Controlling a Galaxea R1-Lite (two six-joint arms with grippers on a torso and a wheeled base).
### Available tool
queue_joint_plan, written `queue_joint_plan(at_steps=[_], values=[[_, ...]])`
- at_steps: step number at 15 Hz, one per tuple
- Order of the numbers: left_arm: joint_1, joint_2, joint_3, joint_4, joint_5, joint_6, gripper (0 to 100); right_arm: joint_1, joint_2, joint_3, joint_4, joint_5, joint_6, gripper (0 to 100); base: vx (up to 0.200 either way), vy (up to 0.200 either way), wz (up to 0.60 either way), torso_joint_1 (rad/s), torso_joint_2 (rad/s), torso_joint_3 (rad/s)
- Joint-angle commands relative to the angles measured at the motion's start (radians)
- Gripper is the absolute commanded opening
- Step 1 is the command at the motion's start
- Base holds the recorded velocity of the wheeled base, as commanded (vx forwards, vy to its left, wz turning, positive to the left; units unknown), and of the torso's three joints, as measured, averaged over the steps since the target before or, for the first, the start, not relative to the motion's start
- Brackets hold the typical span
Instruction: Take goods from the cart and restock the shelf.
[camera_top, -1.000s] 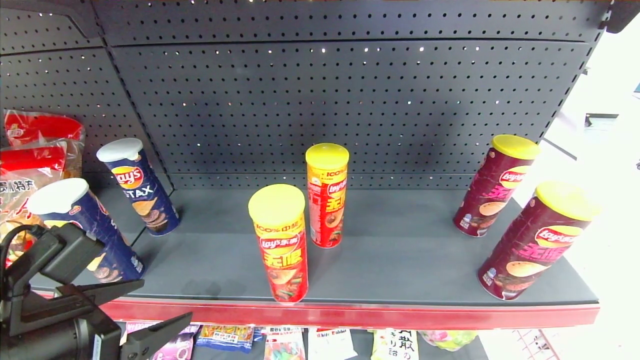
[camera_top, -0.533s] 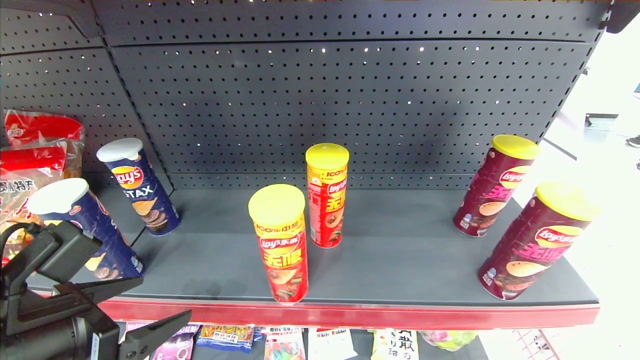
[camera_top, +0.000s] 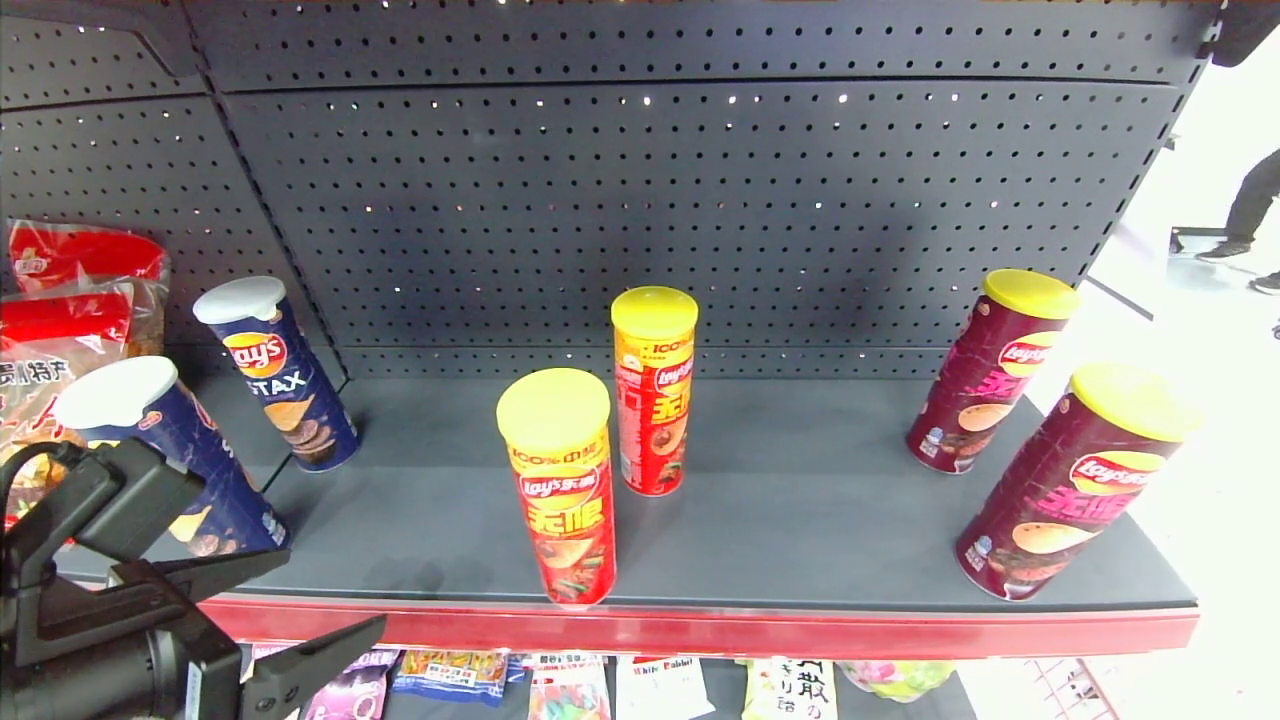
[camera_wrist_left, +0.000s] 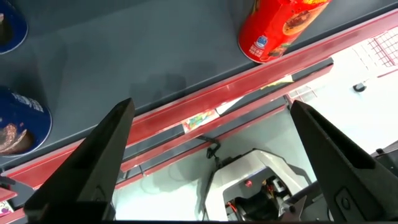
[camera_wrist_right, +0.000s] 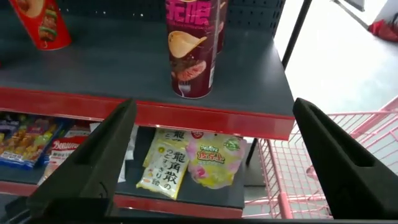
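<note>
Cans (camera_top: 568, 480) paired across shelf (camera_top: 800, 500); bags (camera_top: 60, 300) far left.

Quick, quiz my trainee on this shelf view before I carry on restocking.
1. True or false: the left gripper holds a can.
2. What colour is the front right can on the shelf? A blue, B maroon, C green.
3. Fill in: the rear blue can has a ___ lid.
Key: 1 false, it is open and empty; 2 B; 3 white.

Head overlooks shelf (camera_top: 800, 500); both wrists see its edge.
</note>
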Motion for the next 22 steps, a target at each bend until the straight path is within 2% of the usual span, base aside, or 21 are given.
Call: queue_joint_plan(at_steps=[1, 2, 4, 5, 7, 10, 12, 15, 19, 22], values=[[0.000, 0.006, 0.006, -0.002, 0.000, 0.000, 100, -0.001, 0.001, 0.000, -0.001, -0.003, 0.014, 100, 0.000, 0.000, 0.00, 0.000, 0.00, 0.000], [0.000, 0.006, 0.004, -0.002, 0.000, 0.000, 100, 0.001, 0.001, 0.000, -0.001, -0.017, 0.045, 100, 0.000, 0.000, 0.00, 0.000, 0.00, 0.000], [-0.003, 0.006, 0.004, -0.002, 0.000, 0.002, 100, 0.001, 0.001, 0.005, -0.016, -0.129, 0.034, 100, 0.000, 0.000, 0.00, 0.000, 0.00, 0.000], [-0.003, 0.006, 0.004, -0.002, 0.001, 0.003, 100, 0.001, 0.001, 0.010, -0.028, -0.130, 0.040, 100, 0.000, 0.000, 0.00, 0.000, 0.00, 0.000], [-0.003, 0.007, 0.001, -0.002, 0.004, 0.003, 100, 0.001, 0.001, 0.013, -0.033, -0.095, 0.008, 100, 0.000, 0.000, 0.00, 0.000, 0.00, 0.000], [-0.008, 0.004, 0.003, -0.002, 0.003, 0.005, 100, 0.001, 0.001, 0.013, -0.031, -0.033, 0.077, 100, 0.000, 0.000, 0.00, 0.000, 0.00, 0.000], [-0.006, -0.003, 0.003, -0.002, 0.004, 0.005, 100, 0.001, 0.001, 0.011, -0.061, 0.042, 0.032, 100, 0.000, 0.000, 0.00, 0.000, 0.00, 0.000], [-0.006, -0.014, 0.003, -0.002, 0.004, 0.006, 100, 0.001, 0.001, 0.002, -0.074, 0.097, 0.022, 100, 0.000, 0.000, 0.00, 0.000, 0.00, 0.000], [-0.006, -0.017, 0.001, -0.002, 0.021, 0.006, 100, -0.001, 0.001, 0.026, -0.064, 0.031, 0.054, 100, 0.000, 0.000, 0.00, 0.000, 0.00, 0.000], [-0.006, -0.016, 0.003, -0.002, 0.044, 0.006, 100, -0.001, 0.001, 0.029, -0.073, -0.066, 0.074, 100, 0.000, 0.000, 0.00, 0.000, 0.00, 0.000]])
